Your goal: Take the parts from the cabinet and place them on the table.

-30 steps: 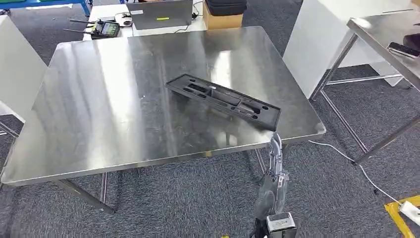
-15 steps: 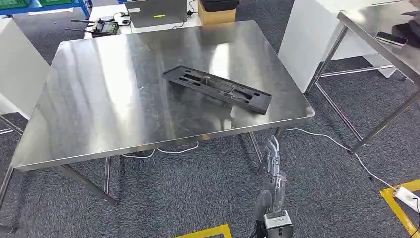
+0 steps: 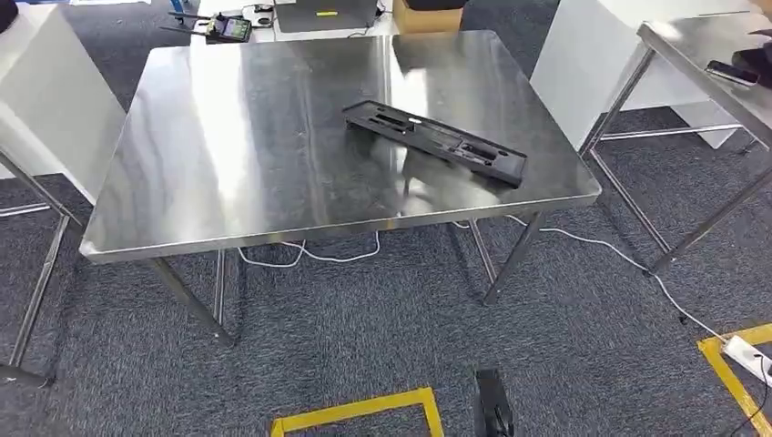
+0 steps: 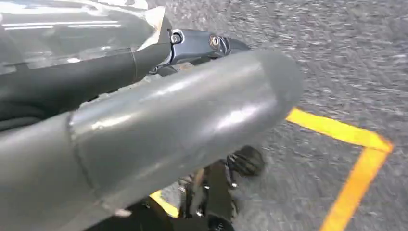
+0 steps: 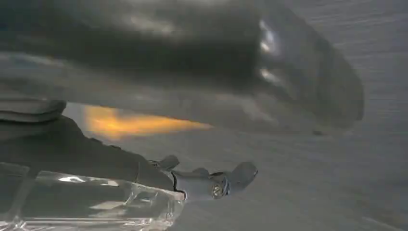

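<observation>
A long black plastic part (image 3: 435,141) with several slots lies flat on the steel table (image 3: 255,164), towards its right front corner. No hand touches it. My right hand (image 5: 168,96) hangs over the grey carpet, blurred, its thumb and dark fingers stretched out with nothing in them. A dark tip of it pokes in at the bottom edge of the head view (image 3: 492,408), well short of the table. My left hand (image 4: 144,120) also hangs over the carpet, its thick grey thumb and dark fingers apart and holding nothing.
A second steel table (image 3: 719,55) stands at the right, with a white panel (image 3: 583,64) beside it. A white box (image 3: 45,91) is at the left. Yellow floor tape (image 3: 364,410), a white cable (image 3: 619,255) and a power strip (image 3: 751,355) lie on the carpet.
The whole picture has shifted: the camera has backed away from the table, which now lies farther off. My right arm has dropped from in front of the table edge to the picture's bottom.
</observation>
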